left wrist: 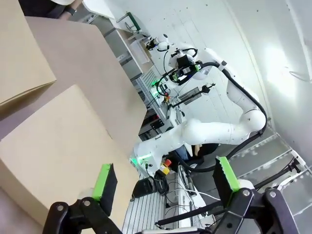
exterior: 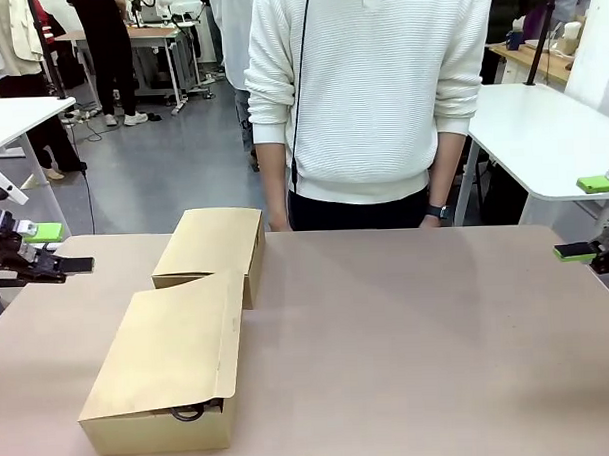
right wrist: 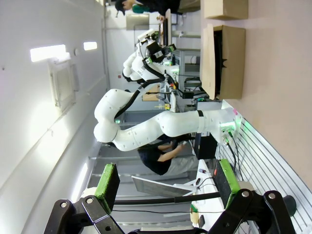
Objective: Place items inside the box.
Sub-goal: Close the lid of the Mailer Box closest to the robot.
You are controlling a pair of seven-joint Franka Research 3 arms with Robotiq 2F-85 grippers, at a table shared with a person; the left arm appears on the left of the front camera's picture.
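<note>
A tan cardboard box point(exterior: 169, 363) lies closed on the near left of the table, and a bit of something black point(exterior: 191, 412) shows in the gap at its front. A second cardboard box point(exterior: 210, 241) sits right behind it. No stationery item lies in sight. My left gripper point(exterior: 60, 249) hovers open at the table's left edge, holding nothing. My right gripper point(exterior: 587, 218) hangs open at the right edge, also with nothing in it. The left wrist view has the open gripper point(left wrist: 165, 178) beside the boxes. The right wrist view's open gripper point(right wrist: 166, 179) faces the boxes point(right wrist: 229, 61) from afar.
A person in a white sweater point(exterior: 370, 86) stands at the far side of the table point(exterior: 419, 344), hands down by the edge. White tables stand beyond both sides.
</note>
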